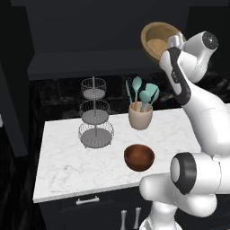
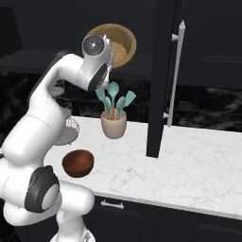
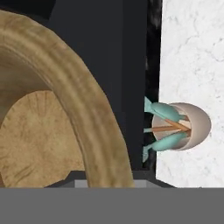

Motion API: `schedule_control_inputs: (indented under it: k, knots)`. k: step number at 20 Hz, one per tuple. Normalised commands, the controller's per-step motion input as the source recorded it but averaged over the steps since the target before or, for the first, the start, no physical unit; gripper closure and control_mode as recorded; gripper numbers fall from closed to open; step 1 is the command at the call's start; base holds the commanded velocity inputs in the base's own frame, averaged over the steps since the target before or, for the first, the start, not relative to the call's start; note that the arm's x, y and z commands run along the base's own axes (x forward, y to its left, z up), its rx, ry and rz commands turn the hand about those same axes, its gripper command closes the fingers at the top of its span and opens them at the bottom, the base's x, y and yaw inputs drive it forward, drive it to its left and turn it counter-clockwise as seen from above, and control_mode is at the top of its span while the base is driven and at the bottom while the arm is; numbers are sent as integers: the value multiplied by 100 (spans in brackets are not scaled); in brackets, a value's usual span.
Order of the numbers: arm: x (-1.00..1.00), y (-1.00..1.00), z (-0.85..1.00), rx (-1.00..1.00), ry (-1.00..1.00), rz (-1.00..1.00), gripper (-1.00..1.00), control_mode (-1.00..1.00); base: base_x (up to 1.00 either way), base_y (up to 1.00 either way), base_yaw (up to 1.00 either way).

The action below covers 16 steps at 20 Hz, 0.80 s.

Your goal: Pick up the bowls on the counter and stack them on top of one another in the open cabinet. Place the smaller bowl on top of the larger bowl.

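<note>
My fingers pinch the rim of the big tan bowl, holding it tilted high in front of the dark open cabinet. The small brown bowl sits on the marble bench, near the cup of teal utensils and the wire stand.

Larger bowl cut off by the hand view's left edge, near rim visible. Fingertips out of sight behind the white arm. Wire stand half hidden behind it.
</note>
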Motion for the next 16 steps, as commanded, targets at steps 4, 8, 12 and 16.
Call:
schedule_control_inputs:
  k: [4, 8, 12, 16]
  knots:
    - [67, 0, 0, 0, 0, 0, 100, -100, 0, 0, 0]
    - [50, 0, -9, 0, 0, 0, 100, -100, 0, 0, 0]
    - [34, 0, -17, 0, 0, 0, 100, -100, 0, 0, 0]
    - [3, 5, -36, -1, 0, 0, -100, -100, 0, 0, 0]
